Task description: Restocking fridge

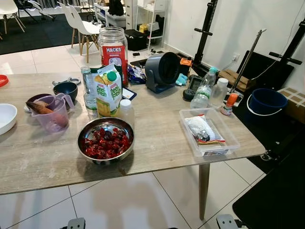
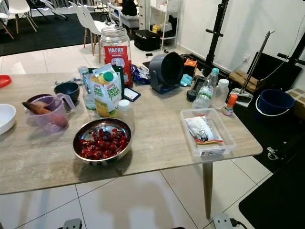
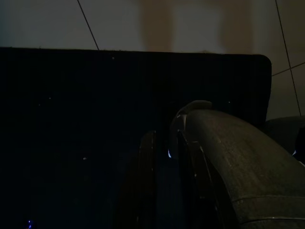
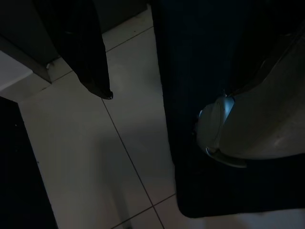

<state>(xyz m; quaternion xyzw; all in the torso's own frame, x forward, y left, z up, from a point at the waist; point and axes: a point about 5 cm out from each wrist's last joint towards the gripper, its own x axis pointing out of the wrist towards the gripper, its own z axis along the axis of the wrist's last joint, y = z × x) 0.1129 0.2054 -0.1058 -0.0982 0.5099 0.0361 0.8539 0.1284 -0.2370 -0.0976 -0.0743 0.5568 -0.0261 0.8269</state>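
Note:
A wooden table (image 1: 157, 143) stands before me with groceries on it. Near its front edge sits a steel bowl of red-wrapped sweets (image 1: 105, 140). Behind the bowl stand a Peel Fresh juice carton (image 1: 108, 90), a small white-capped bottle (image 1: 125, 110) and a clear bottle (image 1: 87, 86). A clear plastic container (image 1: 208, 131) holding packets lies at the right end. A water bottle (image 1: 204, 90) and a white-capped jar (image 1: 219, 90) stand behind it. My left gripper (image 3: 165, 157) and right gripper (image 4: 143, 95) hang idle in the shade over a black mat and floor tiles.
A Hacks jar (image 1: 113, 50), a dark fan (image 1: 162, 71), a purple jug (image 1: 51, 112), a dark bowl (image 1: 65, 89) and a white bowl (image 1: 5, 117) share the table. A blue bucket (image 1: 266, 101) and black mats lie to the right. White chairs (image 1: 83, 26) stand beyond.

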